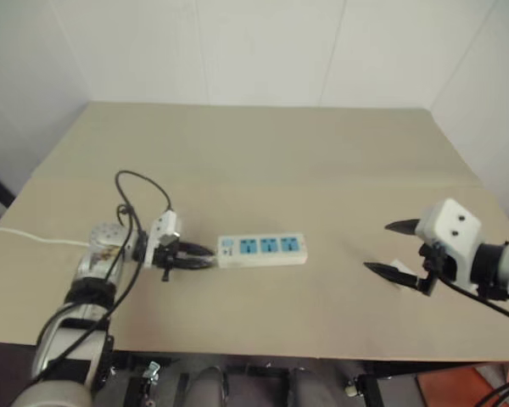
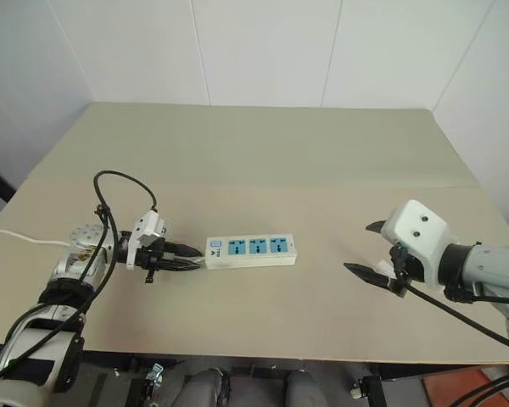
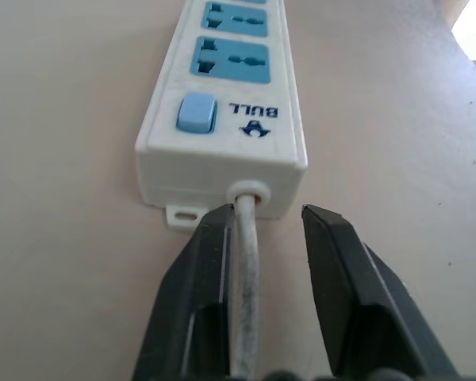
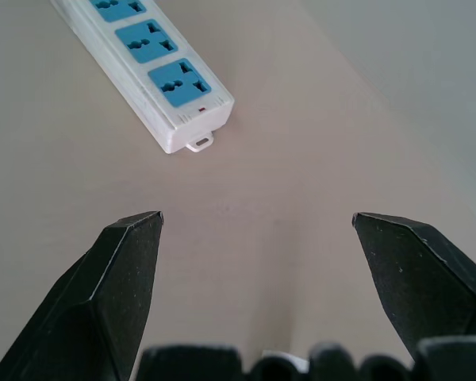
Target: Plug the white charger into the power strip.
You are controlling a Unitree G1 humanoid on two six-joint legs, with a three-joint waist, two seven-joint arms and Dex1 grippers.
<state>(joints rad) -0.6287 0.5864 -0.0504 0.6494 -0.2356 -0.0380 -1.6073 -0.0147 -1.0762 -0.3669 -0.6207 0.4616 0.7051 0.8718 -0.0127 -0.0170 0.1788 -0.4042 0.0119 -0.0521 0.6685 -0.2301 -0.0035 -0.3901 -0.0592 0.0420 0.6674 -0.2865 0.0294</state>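
The power strip [image 2: 251, 249] lies flat on the table [image 2: 263, 144], a long white plastic bar with rounded edges and three blue socket faces in a row. Its switch end, which carries a pale blue rocker button [image 3: 197, 113] and a dark printed logo, faces the left gripper [image 2: 189, 257]; the far end, with a small moulded mounting tab, faces the right gripper [image 2: 371, 249] across a stretch of bare table.

A thin white cord [image 3: 245, 278], round in section and slightly grey along its length, leaves the switch end through a ribbed collar. It runs straight back between the left gripper's two black fingers [image 3: 192, 302]. The fingers are matte, wedge-shaped, and stand a little apart with the cord in the gap. The cord lies against the inner face of one finger, with clear space to the other, so the jaws are partly spread and not pinching it. The fingertips stop just short of the strip's end wall, near its second mounting tab.

The right gripper hangs above the table, well apart from the strip, its two black pointed fingers spread wide with nothing between them.

A small white shape [image 1: 400, 266] shows just behind the right gripper's lower fingertip in the left eye view. It may be the white charger, but it is too small and too hidden to confirm.

The table surface is smooth, matte beige board.
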